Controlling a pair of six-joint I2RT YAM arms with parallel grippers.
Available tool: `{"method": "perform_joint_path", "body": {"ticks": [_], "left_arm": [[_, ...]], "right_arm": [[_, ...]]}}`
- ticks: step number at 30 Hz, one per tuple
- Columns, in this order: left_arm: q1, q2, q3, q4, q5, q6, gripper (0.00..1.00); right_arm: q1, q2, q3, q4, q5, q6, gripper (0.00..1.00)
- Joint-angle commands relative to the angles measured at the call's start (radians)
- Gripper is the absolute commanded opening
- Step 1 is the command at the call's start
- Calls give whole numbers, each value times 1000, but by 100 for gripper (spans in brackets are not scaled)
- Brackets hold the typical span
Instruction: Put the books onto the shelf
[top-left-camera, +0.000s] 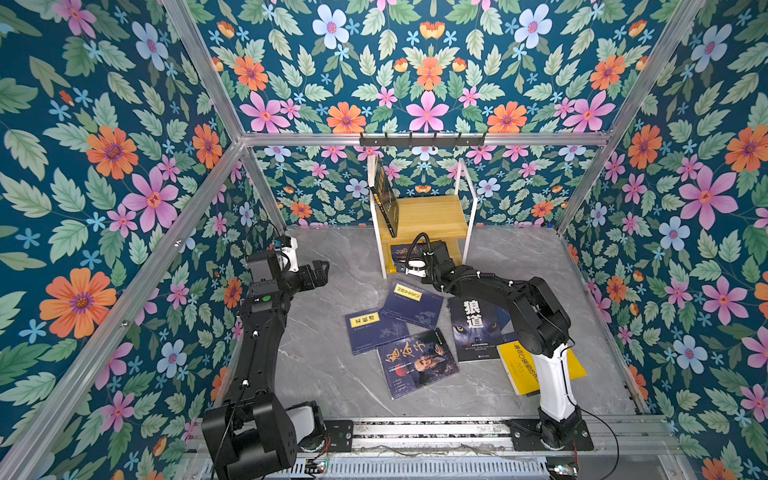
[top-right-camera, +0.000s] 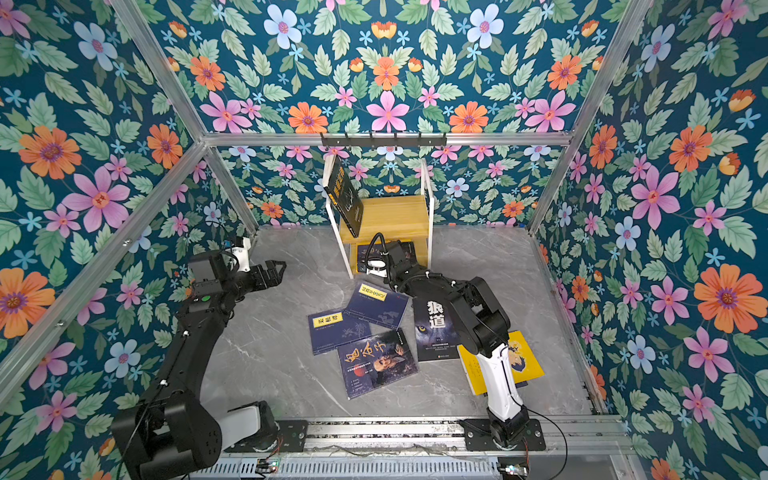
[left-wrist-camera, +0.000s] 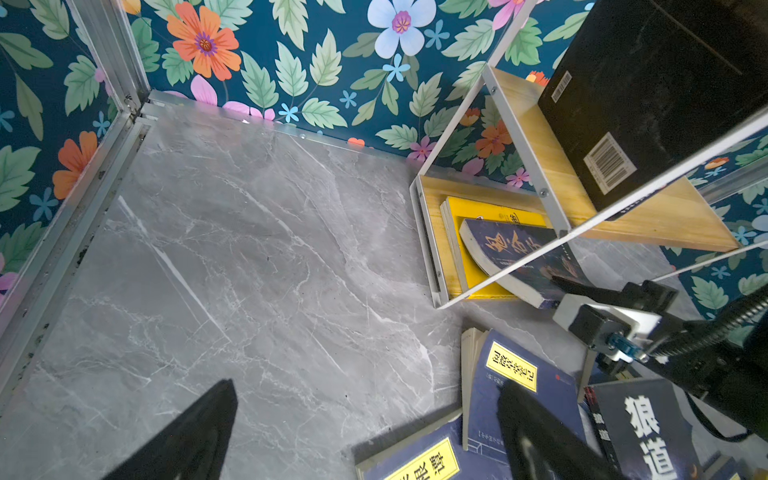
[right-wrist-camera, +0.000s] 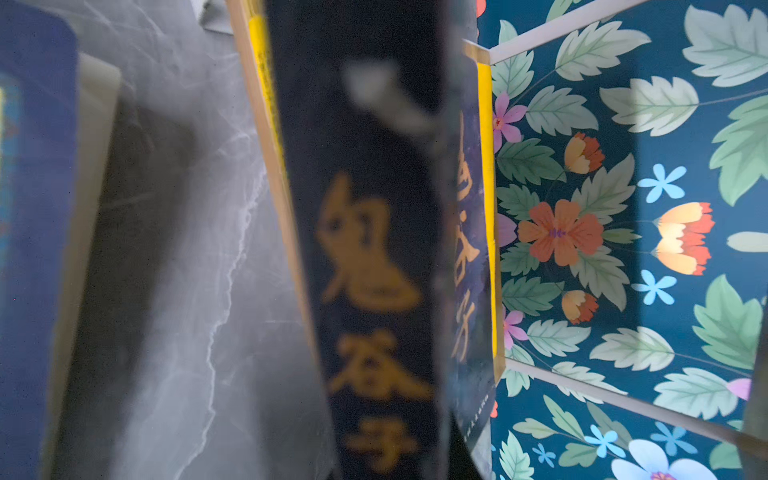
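— While loose books (top-left-camera: 417, 361) are left flat on the table (top-left-camera: 332, 374) in both top views, why is the right gripper (top-left-camera: 409, 257) reached in under the upper board of the shelf (top-left-camera: 432, 216)?
— A dark book is judged to be going onto the lower tier. Above, a black book (top-left-camera: 386, 199) is leant upright against the frame, so room is kept beside it.
— And from the left wrist?
— The left gripper (left-wrist-camera: 365, 386) is shown with fingers spread wide, nothing held, over bare table. The dark book (left-wrist-camera: 511, 253) is laid askew on a yellow book (left-wrist-camera: 482, 210), and the right gripper's fingers appear closed on its overhanging corner.
— From the right wrist?
— A blurred spine is shown close up, as expected of a gripped book.
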Motion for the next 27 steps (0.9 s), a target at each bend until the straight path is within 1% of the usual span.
{"method": "perform_joint_path", "body": {"ticks": [1,6,9,14,18,20,22,23,25,27], "left_arm": [[1,-1,2,22,11,-16,100],[0,3,1,27,11,-20,100],[1,-4,-5,32,19,-24,100],[2,4,-3,30,13,-26,100],[3,-6,-19,41,23,-27,100],[3,-2,-9,36,12,-26,100],[1,-6,-9,35,13,-30,100],[3,-9,-14,39,17,-30,100],[2,-13,-20,42,18,-28,100],[3,-5,-11,35,10,-30,100]], "right_arm": [[-2,3,10,24,-39,-7,8],[0,13,7,12,-41,1,8],[0,0,-17,11,-69,0,10],[1,-8,-27,11,-62,-6,10],[0,-14,-33,8,-74,-11,13],[2,-16,-29,-7,-68,-10,20],[5,-31,-40,-40,-90,-13,34],[4,-40,-43,-66,-107,-11,38],[4,-55,-38,-135,-128,-4,43],[4,-73,-28,-210,-143,10,46]]}}
